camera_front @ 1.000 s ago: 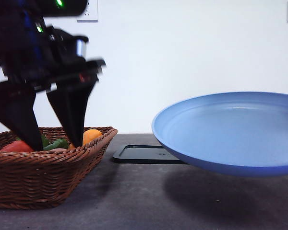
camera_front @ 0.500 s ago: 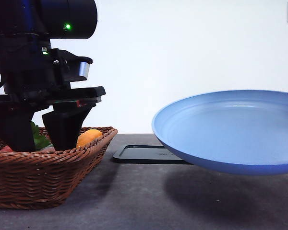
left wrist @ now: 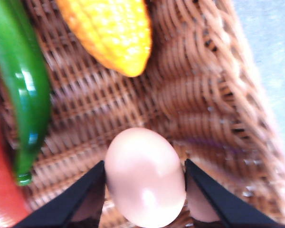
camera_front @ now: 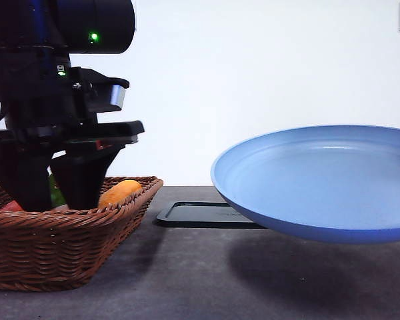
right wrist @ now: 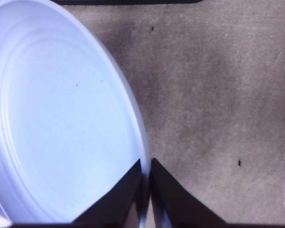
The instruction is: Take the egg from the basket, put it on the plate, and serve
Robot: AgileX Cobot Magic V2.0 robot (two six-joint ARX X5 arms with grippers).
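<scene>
The pinkish-brown egg [left wrist: 145, 178] lies on the floor of the woven basket [left wrist: 209, 95], near a side wall. My left gripper [left wrist: 145, 164] reaches down into the basket [camera_front: 67, 247], and its two dark fingers [left wrist: 80, 202] press against both sides of the egg. In the front view the left gripper [camera_front: 53, 200] has its fingertips hidden behind the basket rim. The light-blue plate [camera_front: 320, 180] hangs tilted above the table at the right. My right gripper [right wrist: 146, 164] is shut on the rim of the plate [right wrist: 61, 118].
In the basket beside the egg lie a yellow corn cob [left wrist: 109, 33], a green pepper [left wrist: 19, 95] and a red item [left wrist: 0, 190]. A flat black tray [camera_front: 200, 215] sits on the grey table behind the plate. Bare table [right wrist: 218, 95] lies under the plate.
My left arm has come down into the basket and its fingers have drawn together around the egg. The plate and right arm have held still.
</scene>
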